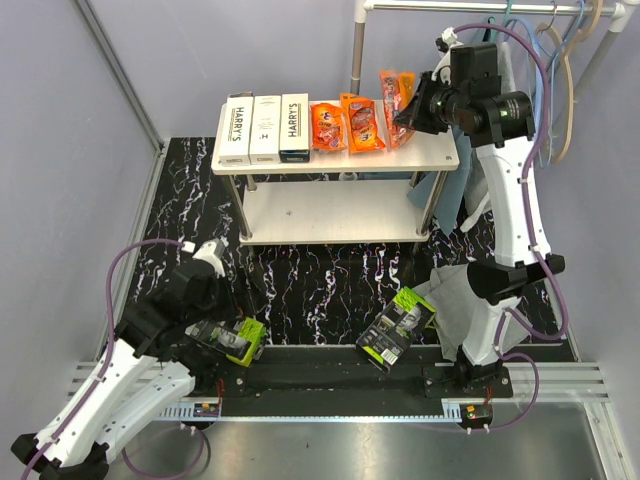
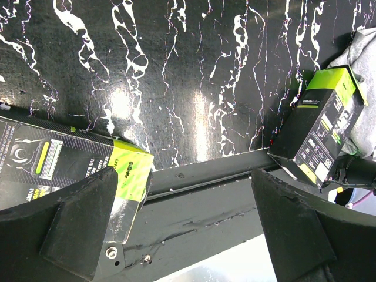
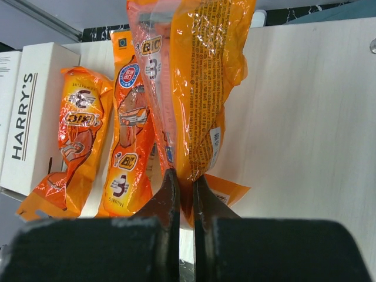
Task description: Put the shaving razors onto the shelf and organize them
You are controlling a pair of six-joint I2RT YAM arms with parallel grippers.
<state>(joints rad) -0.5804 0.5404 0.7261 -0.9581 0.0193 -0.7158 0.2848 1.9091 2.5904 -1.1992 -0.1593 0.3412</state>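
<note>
On the shelf's top board (image 1: 435,150) lie three white HARRY'S boxes (image 1: 265,128) at the left, with two orange razor packs (image 1: 345,125) beside them. My right gripper (image 1: 408,108) is shut on a third orange pack (image 1: 396,92) and holds it upright over the board's right part. The right wrist view shows that pack (image 3: 197,70) pinched between my right gripper (image 3: 185,182). Two black-and-lime packs lie on the floor, one (image 1: 232,340) at the left and the other (image 1: 397,328) further right. My left gripper (image 2: 185,205) stands open beside the left pack (image 2: 64,164), holding nothing.
A clothes rail with hangers (image 1: 560,50) stands behind the right arm. A grey cloth (image 1: 455,300) lies on the floor by the right pack. The shelf's lower board (image 1: 330,212) is bare. A black base rail (image 1: 330,372) runs along the near edge.
</note>
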